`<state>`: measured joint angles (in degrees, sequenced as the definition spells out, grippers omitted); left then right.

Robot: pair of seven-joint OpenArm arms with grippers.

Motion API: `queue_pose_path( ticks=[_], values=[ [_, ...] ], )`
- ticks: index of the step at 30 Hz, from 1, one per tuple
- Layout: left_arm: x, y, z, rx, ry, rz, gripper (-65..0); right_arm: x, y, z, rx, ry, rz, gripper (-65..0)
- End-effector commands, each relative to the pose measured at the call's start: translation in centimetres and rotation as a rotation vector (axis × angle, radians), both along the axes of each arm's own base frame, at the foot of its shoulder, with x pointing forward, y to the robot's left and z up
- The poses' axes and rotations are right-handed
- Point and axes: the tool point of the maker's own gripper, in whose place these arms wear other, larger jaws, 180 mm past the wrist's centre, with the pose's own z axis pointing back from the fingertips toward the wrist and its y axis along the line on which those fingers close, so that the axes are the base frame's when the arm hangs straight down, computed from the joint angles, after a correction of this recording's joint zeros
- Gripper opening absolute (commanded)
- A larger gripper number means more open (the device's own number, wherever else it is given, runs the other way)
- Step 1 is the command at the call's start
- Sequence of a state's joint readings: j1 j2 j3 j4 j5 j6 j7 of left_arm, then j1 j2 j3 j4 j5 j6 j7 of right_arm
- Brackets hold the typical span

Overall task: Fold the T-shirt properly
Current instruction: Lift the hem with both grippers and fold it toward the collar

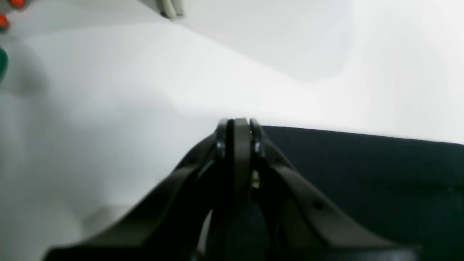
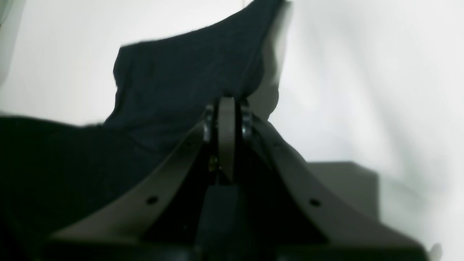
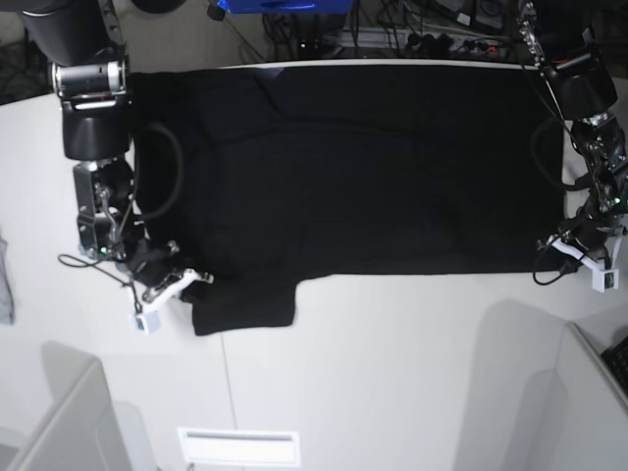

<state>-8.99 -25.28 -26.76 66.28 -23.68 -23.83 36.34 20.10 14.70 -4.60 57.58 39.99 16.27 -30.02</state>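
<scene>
The black T-shirt (image 3: 363,167) lies spread plain side up over the far half of the white table (image 3: 392,363). One sleeve (image 3: 243,299) sticks out toward the front left. My right gripper (image 3: 193,280) is at that sleeve's left edge. In the right wrist view it (image 2: 227,103) is shut, with the black cloth (image 2: 181,79) pulled up to its tips. My left gripper (image 3: 554,245) is at the shirt's front right corner. In the left wrist view it (image 1: 237,123) is shut at the edge of the cloth (image 1: 362,174), which runs off to the right.
A small grey cloth scrap (image 3: 5,280) lies at the table's left edge. Grey box walls stand at the front left (image 3: 59,422) and front right (image 3: 599,392). A white slotted plate (image 3: 238,446) sits at the front edge. Cables and gear lie behind the table.
</scene>
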Motion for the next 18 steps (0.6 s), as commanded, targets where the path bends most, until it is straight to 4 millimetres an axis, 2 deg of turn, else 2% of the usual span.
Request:
queue_pose_path(
  ticks=[1, 3, 9, 13, 18],
  values=[
    [1.1, 0.7, 2.7, 0.007, -0.072, 0.002, -65.0, 1.8, -0.4, 2.7, 0.007, -0.079, -0.026, -65.0],
    [1.3, 0.0, 3.5, -0.03, -0.093, -0.008, -65.0, 1.6, -0.6, 2.9, 0.0, -0.082, -0.052, -65.0],
    [0.0, -1.0, 3.9, 0.0, -0.094, -0.05, -65.0, 0.4, -0.1, 3.5, -0.006, -0.097, -0.044, -65.0],
    [-0.8, -1.2, 3.8, 0.013, -0.085, -0.061, -65.0, -0.2, -2.0, 4.2, 0.01, -0.082, -0.091, -65.0],
    [-2.5, 0.9, 5.1, 0.054, -0.101, -0.022, -65.0, -1.1, -3.1, 5.3, 0.004, -0.078, -0.097, -65.0]
  ],
)
